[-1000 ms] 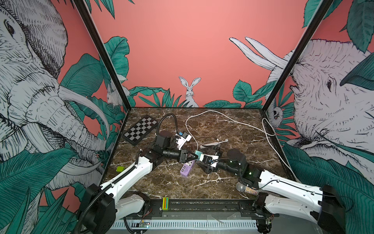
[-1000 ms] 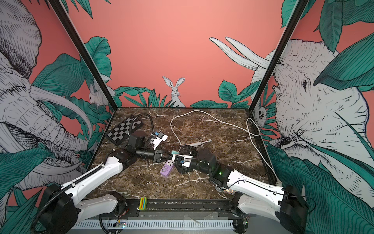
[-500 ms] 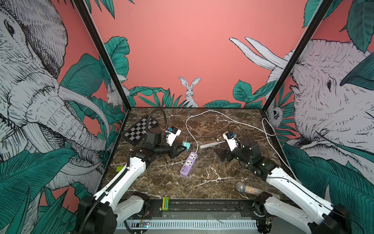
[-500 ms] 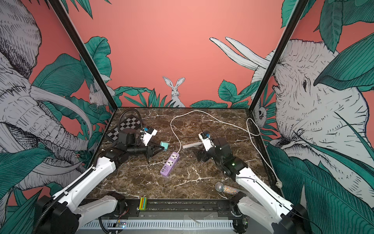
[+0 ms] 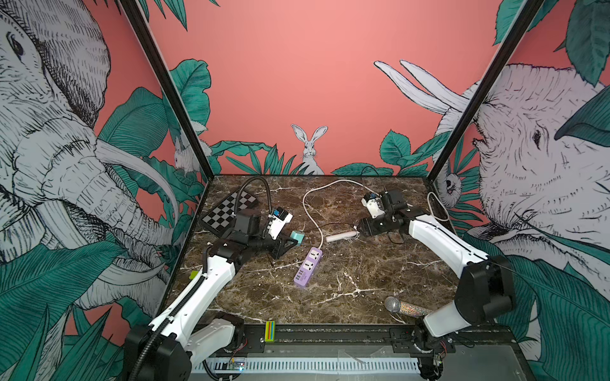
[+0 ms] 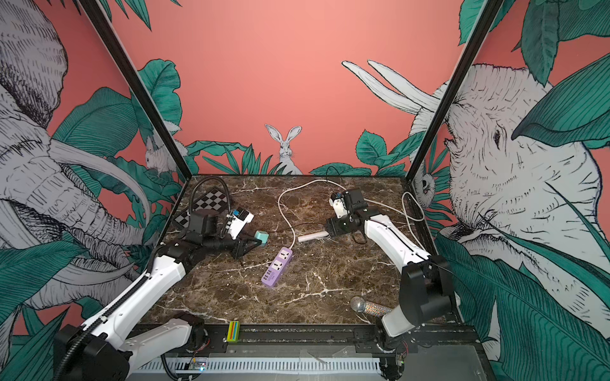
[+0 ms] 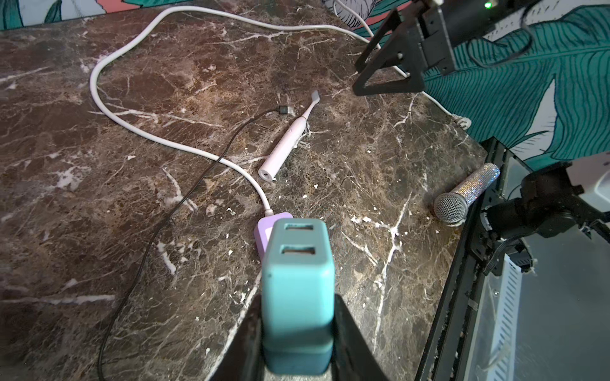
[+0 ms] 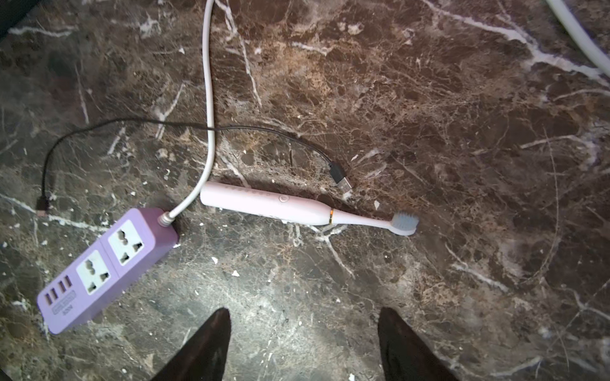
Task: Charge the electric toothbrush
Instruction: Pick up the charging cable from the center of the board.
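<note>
Surface: dark marble table [image 8: 462, 99].
Toothbrush [image 8: 280, 204]: pale pink, grey bristles, gold neck ring; lies flat mid-table, base beside purple strip [image 8: 105, 264].
Cable [image 8: 341, 178]: black plug near handle.
Right gripper [image 8: 303, 313]: spread, empty.
Left gripper [image 7: 298, 313]: pinching teal adapter [image 7: 297, 264].

White-shelled arms [image 5: 211, 280] with black joints [image 5: 483, 293], a ribbed black cable hose [image 5: 270, 198], and triangular black gripper fingers [image 7: 389, 88].

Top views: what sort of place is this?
Probably a robot test booth, not a home: brown marble-look tabletop walled by pink jungle-mural panels, with a black-and-white checkered board lying on it.
</note>
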{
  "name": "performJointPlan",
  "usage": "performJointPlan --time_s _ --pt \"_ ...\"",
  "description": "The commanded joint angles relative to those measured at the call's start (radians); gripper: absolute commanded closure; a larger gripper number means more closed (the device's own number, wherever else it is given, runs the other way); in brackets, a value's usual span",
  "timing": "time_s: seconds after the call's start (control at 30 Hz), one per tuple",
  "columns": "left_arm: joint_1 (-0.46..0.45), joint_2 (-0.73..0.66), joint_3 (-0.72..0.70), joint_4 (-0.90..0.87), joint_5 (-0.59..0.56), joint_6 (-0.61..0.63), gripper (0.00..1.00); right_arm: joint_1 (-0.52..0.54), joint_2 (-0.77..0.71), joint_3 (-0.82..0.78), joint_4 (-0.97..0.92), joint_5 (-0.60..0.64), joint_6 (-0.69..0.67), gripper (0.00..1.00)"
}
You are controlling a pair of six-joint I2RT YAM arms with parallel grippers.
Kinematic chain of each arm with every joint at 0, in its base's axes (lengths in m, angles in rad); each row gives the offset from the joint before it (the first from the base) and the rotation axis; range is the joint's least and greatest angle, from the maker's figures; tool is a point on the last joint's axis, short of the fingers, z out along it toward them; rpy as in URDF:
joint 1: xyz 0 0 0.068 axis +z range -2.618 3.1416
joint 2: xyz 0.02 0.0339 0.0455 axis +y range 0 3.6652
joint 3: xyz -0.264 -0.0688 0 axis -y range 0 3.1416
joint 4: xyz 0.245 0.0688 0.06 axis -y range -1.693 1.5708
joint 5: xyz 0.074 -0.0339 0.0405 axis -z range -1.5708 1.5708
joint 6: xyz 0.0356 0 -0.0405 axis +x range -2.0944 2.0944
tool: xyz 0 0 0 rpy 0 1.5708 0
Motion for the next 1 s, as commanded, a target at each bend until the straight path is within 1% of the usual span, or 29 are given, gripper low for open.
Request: performJointPlan --time_s 0.0,0.1,0.13,0.17,0.33,0.43,0.57,0.67,0.87,0.97 --pt "0.002 -0.029 0.006 -0.013 0.027 0.075 1.0 -0.017 0.084 0.063 -0.076 -0.069 -0.146 0.32" --pt "0.002 -0.044 -0.022 0.002 0.036 0.129 1.0 -0.018 0.166 0.098 -0.092 -0.076 -0.201 0.35" --pt "0.003 -0.05 -0.036 0.016 0.052 0.139 1.0 -0.018 0.196 0.143 -0.094 -0.069 -0.214 0.36" --pt "0.003 -0.055 -0.048 0.031 0.075 0.152 1.0 -0.019 0.225 0.167 -0.103 -0.06 -0.228 0.39" --pt "0.003 -0.087 -0.105 0.106 0.115 0.165 1.0 -0.027 0.354 0.287 -0.158 -0.062 -0.29 0.44" --pt "0.002 -0.1 -0.125 0.131 0.114 0.175 1.0 -0.028 0.418 0.351 -0.183 -0.078 -0.316 0.46" --pt "0.003 -0.09 -0.119 0.118 0.102 0.176 1.0 -0.027 0.49 0.426 -0.213 -0.08 -0.341 0.51" --pt "0.002 -0.077 -0.108 0.104 0.089 0.175 1.0 -0.027 0.543 0.477 -0.227 -0.048 -0.353 0.56" --pt "0.003 -0.07 -0.109 0.105 0.089 0.169 1.0 -0.024 0.645 0.603 -0.288 -0.026 -0.375 0.6" --pt "0.003 -0.071 -0.112 0.105 0.083 0.17 1.0 -0.023 0.685 0.651 -0.319 -0.019 -0.386 0.66"
